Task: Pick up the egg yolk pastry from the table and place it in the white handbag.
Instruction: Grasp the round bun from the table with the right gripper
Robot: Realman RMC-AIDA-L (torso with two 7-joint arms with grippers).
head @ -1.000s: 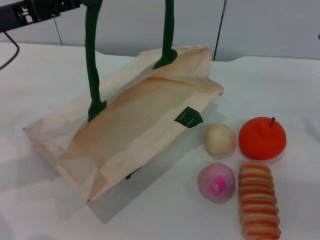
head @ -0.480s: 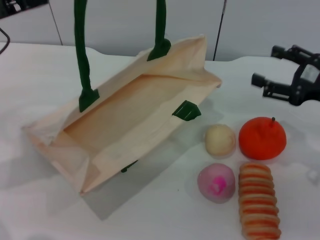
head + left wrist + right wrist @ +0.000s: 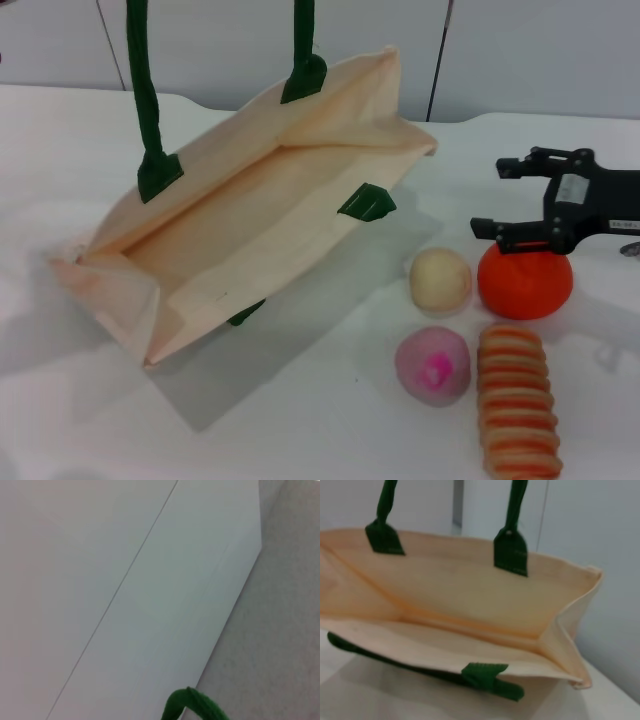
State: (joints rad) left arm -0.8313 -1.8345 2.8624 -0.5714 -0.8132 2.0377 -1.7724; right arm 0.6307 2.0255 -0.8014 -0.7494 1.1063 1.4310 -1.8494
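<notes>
- Head view: the white handbag (image 3: 250, 230) lies tilted on the white table (image 3: 300, 420), its mouth open toward the camera. One side is lifted by two dark green handles (image 3: 140, 90) that run up out of the top of the picture.
- A green attachment tab (image 3: 366, 203) shows on the near edge of the bag, and a strip of green peeks out from under the lower edge.
- The egg yolk pastry (image 3: 440, 281) sits on the table in front of the bag's far right corner, apart from the bag.
- It is just beside the orange fruit (image 3: 525, 283) on its right. The pink ball (image 3: 432, 365) with a magenta spot lies in front of it.
- A striped orange-cream ridged roll (image 3: 516, 400) lies in front of the orange fruit, beside the pink ball.
- The right gripper (image 3: 504, 198) reaches in from the right edge, black, its two fingers spread wide and holding nothing. It hangs above the orange fruit's far side, right of the pastry and not touching it.
- The left gripper is out of this picture.
- Left wrist view: pale wall panels with a seam, a strip of grainy surface along one side, and a curve of green handle (image 3: 195, 707) at the edge. No fingers show, but that hand is most likely closed on the handle.
- Right wrist view: the handbag (image 3: 455, 605) fills the picture, open mouth facing the camera, cream interior visible. Two green tabs (image 3: 510, 552) sit on the far wall and one green tab (image 3: 487, 674) on the near edge. The pastry does not show here.
</notes>
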